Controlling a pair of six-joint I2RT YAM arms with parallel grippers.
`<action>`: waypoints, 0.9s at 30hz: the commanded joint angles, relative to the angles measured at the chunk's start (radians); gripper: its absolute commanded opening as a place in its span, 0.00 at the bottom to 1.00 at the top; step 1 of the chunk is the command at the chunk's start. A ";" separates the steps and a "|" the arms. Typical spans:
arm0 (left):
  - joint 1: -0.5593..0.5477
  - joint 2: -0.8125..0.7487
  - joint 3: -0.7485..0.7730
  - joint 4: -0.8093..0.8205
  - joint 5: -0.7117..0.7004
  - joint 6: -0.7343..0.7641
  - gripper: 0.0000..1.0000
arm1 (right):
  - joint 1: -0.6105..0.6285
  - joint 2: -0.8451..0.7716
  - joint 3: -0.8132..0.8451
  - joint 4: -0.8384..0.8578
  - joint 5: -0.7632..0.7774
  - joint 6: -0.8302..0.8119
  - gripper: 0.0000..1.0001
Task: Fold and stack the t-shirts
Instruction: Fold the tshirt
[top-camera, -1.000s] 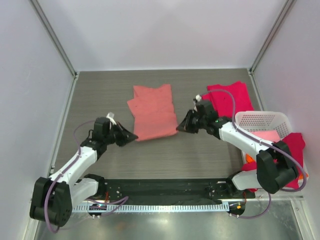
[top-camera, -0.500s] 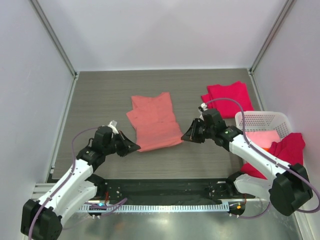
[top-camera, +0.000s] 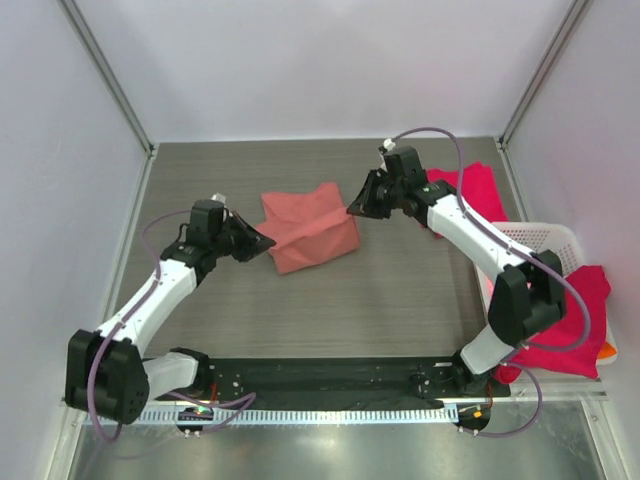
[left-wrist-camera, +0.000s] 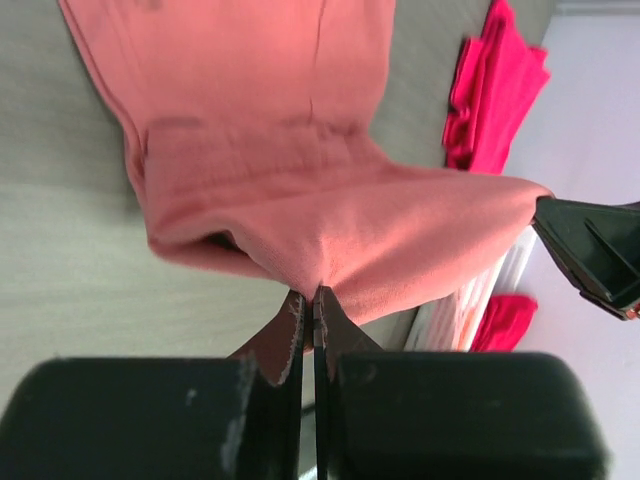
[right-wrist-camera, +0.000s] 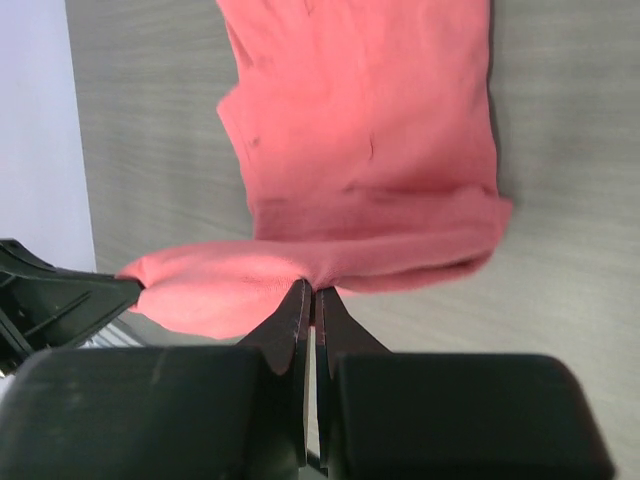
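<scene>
Lifted since a moment ago, the near hem has swung back toward the far edge. Holding it, the left pincer and the right pincer each clench the salmon-pink t-shirt, which is mid-fold at the middle of the counter. Next, probably: lay the hem flat and let go.

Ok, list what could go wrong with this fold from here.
1. The left fingers and right fingers pinch only thin corners of the salmon-pink t-shirt; either could slip free.
2. The lifted edge hangs uneven, so the fold may land crooked.
3. The right arm reaches over the crimson t-shirt and might snag it.
</scene>
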 joint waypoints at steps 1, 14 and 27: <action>0.033 0.080 0.070 0.096 -0.036 0.015 0.00 | -0.045 0.102 0.162 0.019 -0.024 -0.039 0.01; 0.119 0.508 0.388 0.194 -0.088 -0.008 0.00 | -0.139 0.527 0.592 0.094 -0.176 -0.034 0.01; 0.204 0.930 0.714 0.248 -0.093 0.009 0.85 | -0.167 0.912 0.963 0.289 -0.239 0.012 1.00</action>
